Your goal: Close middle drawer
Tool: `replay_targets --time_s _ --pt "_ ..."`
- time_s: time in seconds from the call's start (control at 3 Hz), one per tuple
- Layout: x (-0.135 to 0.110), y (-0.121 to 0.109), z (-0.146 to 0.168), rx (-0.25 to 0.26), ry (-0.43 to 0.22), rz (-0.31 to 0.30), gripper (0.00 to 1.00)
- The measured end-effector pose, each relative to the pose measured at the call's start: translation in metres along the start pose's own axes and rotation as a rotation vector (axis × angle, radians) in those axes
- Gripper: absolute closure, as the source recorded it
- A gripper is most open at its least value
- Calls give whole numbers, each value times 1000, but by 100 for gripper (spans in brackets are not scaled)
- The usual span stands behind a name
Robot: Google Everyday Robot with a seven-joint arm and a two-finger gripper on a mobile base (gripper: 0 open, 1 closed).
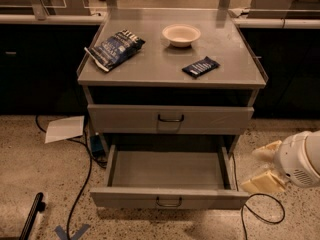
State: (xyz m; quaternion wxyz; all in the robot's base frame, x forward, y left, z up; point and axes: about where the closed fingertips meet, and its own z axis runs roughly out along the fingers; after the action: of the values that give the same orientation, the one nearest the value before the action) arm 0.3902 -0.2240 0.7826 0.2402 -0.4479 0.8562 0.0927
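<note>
Grey metal middle drawer pulled out under table, handled front facing camera, long axis left to right; cream hand just right of it, fingers apart, empty.

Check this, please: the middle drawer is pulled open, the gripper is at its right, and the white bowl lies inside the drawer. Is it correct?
Not quite. In the camera view the white bowl stands on the cabinet top, not inside the drawer. The middle drawer is pulled open, and the gripper is at its right.
</note>
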Motion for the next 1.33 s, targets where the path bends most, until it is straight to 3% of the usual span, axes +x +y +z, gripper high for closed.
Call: replay_targets --time_s 0.67,1.0,1.33 --pt "0 0 0 0 0 0 89" --pt "1 0 4 8 -7 6 100" --pt "22 -4 36 30 6 41 100"
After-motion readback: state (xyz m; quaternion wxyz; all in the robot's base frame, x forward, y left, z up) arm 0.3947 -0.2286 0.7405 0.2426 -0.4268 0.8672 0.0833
